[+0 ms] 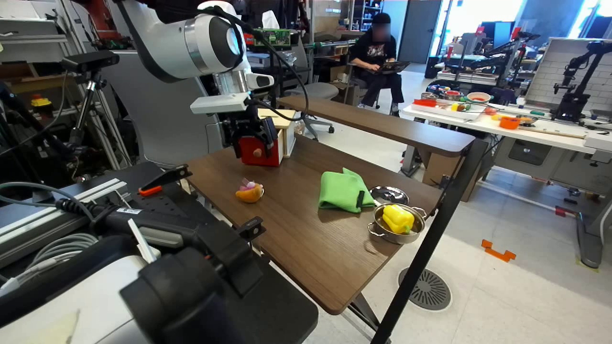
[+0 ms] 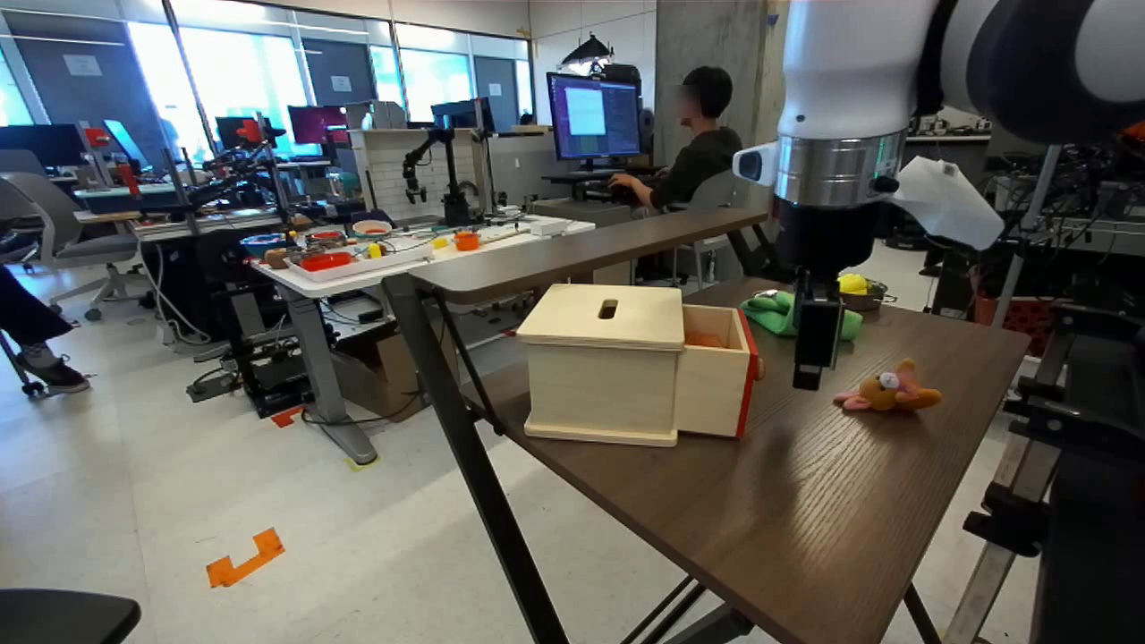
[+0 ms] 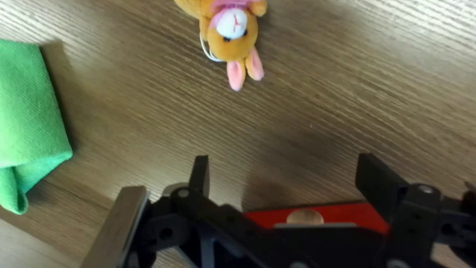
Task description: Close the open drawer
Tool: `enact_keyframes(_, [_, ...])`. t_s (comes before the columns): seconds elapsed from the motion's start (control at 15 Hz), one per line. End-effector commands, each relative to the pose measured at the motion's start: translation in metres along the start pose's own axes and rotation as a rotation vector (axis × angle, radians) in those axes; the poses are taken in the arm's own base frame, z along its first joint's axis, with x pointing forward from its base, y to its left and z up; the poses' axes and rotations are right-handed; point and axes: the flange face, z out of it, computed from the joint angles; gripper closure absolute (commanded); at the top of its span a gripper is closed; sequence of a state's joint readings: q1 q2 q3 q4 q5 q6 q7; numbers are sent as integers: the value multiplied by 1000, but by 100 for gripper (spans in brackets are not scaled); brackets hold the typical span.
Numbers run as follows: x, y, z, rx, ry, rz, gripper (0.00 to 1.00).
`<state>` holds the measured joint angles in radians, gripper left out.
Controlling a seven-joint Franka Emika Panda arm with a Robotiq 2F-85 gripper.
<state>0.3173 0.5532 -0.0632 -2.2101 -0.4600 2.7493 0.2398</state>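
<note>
1 drawer (image 2: 713, 398), of pale wood, is found pulled out near the centre of the frame in an exterior view, to the right of its box (image 2: 599, 385); closure is not yet achieved. The gripper (image 3: 285, 167) is noted with its 2 jaws spread, nothing pinched; it is held near the red front (image 3: 349, 214) but apart from it. The drawer is judged light, stiff and not fragile, with some dry wood friction. No firm grip is considered needed: pressure should be applied at the round knob (image 2: 760, 368), square to the face. The box may be skidded along the tabletop (image 2: 805, 501) if pushed hard.
</note>
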Motion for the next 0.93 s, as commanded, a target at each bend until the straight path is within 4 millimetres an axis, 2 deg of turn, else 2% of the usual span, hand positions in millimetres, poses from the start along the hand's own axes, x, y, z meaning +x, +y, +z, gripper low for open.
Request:
enact_keyframes(0.0, [14, -10, -3, -24, 73, -40, 0])
enact_keyframes(0.87, [30, 8, 4, 33, 154, 19, 0])
